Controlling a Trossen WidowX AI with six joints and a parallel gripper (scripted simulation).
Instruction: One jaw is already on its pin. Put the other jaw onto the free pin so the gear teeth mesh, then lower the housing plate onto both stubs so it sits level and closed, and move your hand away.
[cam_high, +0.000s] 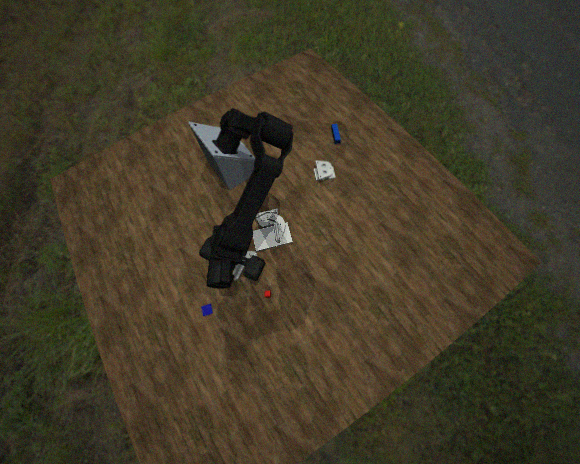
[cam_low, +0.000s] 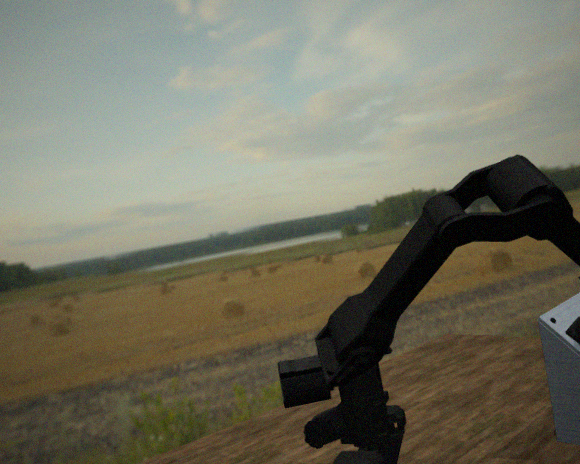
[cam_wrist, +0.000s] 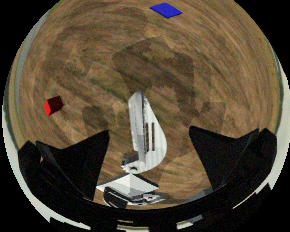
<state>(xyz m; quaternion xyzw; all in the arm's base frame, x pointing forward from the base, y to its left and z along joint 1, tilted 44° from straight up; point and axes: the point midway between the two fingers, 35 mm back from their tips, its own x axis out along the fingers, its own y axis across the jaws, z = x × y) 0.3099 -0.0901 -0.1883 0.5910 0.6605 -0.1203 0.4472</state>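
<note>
My gripper (cam_wrist: 149, 132) is open and empty. Its fingers stand wide on either side of the free white jaw (cam_wrist: 157, 145) (cam_high: 238, 272), above it; the height is hard to judge. The jaw lies on the table, its narrow end away from the base, partly hidden by the arm in the top view. The white base (cam_high: 262, 241) (cam_wrist: 129, 183) stands close by, with the mounted jaw (cam_high: 281, 231) over it; pins and teeth are too small to tell. The white housing plate (cam_high: 324, 171), with two dark round marks, lies apart beyond the base. The exterior view cuts off the fingertips.
A red cube (cam_high: 267, 294) (cam_wrist: 53, 105) and a flat blue square (cam_high: 207, 310) (cam_wrist: 166, 10) lie near the free jaw. A blue block (cam_high: 336, 134) lies beyond the housing plate. The grey arm mount (cam_high: 227, 167) (cam_low: 565, 390) stands on the wooden table (cam_high: 380, 280).
</note>
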